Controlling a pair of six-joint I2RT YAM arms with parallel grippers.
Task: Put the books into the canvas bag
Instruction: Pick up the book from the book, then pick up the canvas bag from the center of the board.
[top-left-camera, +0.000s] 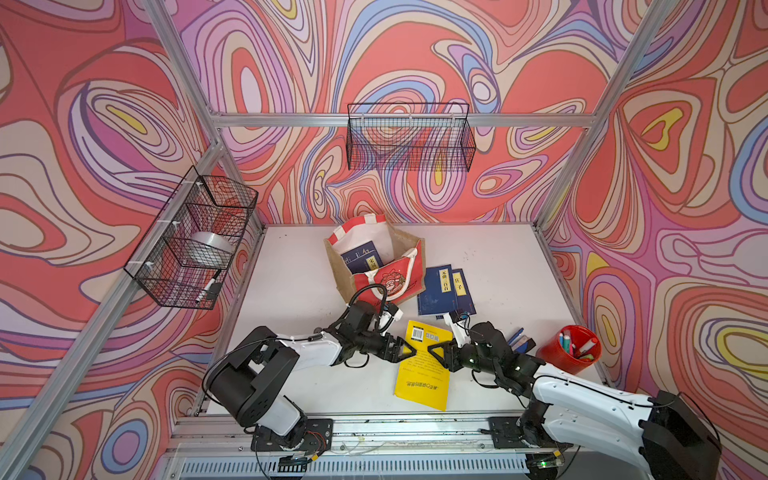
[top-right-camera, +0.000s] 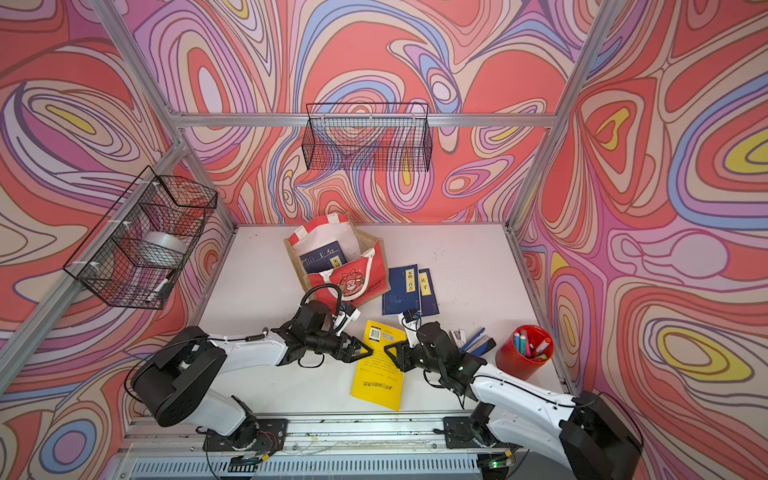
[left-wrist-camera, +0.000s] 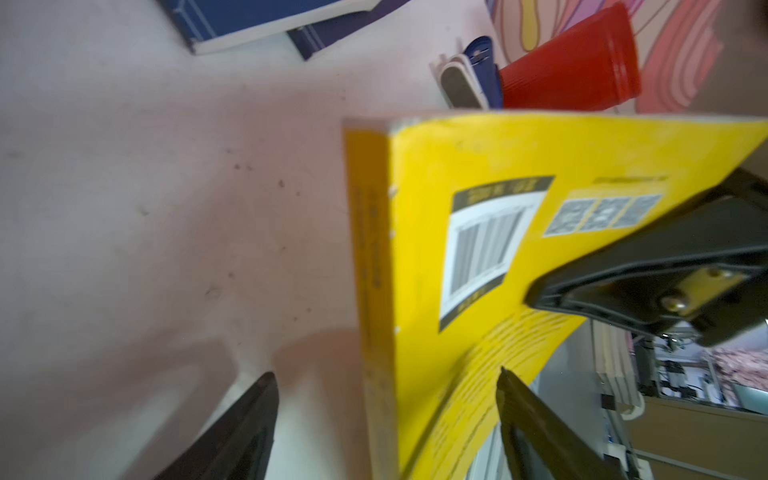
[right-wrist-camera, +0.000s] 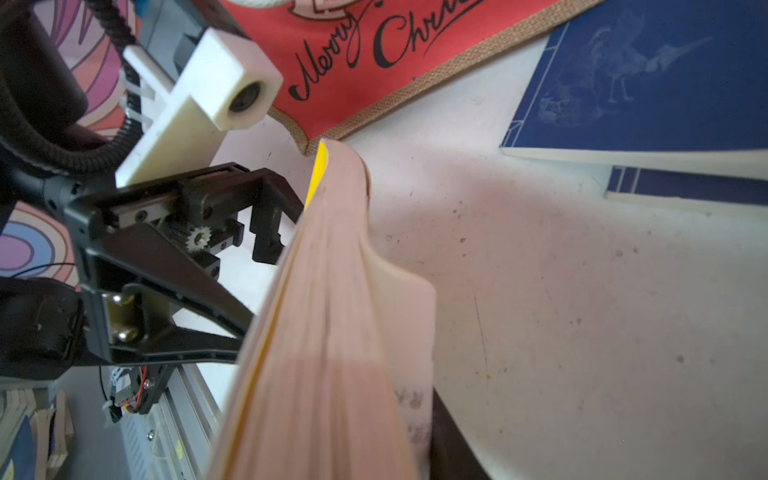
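Bag (top-left-camera: 376, 266) stands upper centre of the table (top-left-camera: 291, 299), one navy book (top-left-camera: 360, 258) inside. Two navy books (top-left-camera: 444, 291) lie right of it. Yellow book (top-left-camera: 424, 374), lower centre, sits between both grippers. Left gripper (top-left-camera: 409, 351) spread wide, spine between jaws, untouched. Right gripper (top-left-camera: 434, 352) pinches page edge; arms low, tips facing.

We see white-shelled arms with black joints, black triangular grippers, brass-coloured screw plates behind the jaws, and looping black cables.
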